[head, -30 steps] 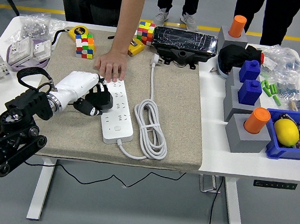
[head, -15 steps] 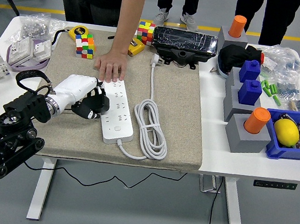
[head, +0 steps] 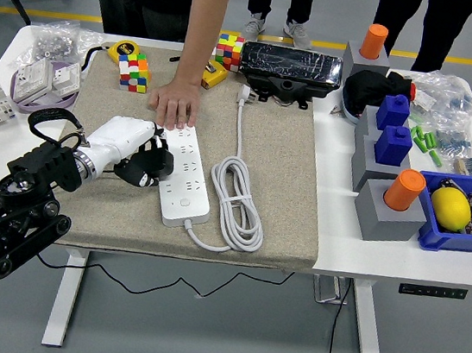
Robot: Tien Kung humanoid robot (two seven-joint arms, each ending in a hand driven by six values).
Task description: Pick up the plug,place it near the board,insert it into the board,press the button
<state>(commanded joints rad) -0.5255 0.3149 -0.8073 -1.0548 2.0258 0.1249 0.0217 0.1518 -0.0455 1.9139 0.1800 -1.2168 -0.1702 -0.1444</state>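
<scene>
- The beige mat (head: 269, 190) fills the middle of the frame on the white table (head: 331, 250), and nothing on it has shifted over the last second apart from my own hand and what it carries.
- The white power strip (head: 186, 174), the board for this task, lies lengthwise just left of centre; a person's hand (head: 174, 103) is pressed flat on its far end, exactly as it was a second ago, pinning it for me.
- My left hand (head: 123, 140) comes in from the lower left, its black fingers curled around the black plug (head: 149, 165). Against the earlier views it has crept slightly down and left, so the plug now sits right at the strip's left edge, touching or nearly so; I cannot tell which.
- My right hand is out of frame.
- I read that as the carry being done and the placing beside the board almost finished; insertion has not begun, since the plug is off to the side and not over any socket.
- The strip's coiled white cable (head: 237, 198) lies to the right, clear of my path.
- The button, which I take to be at the strip's near end, is untouched.
</scene>
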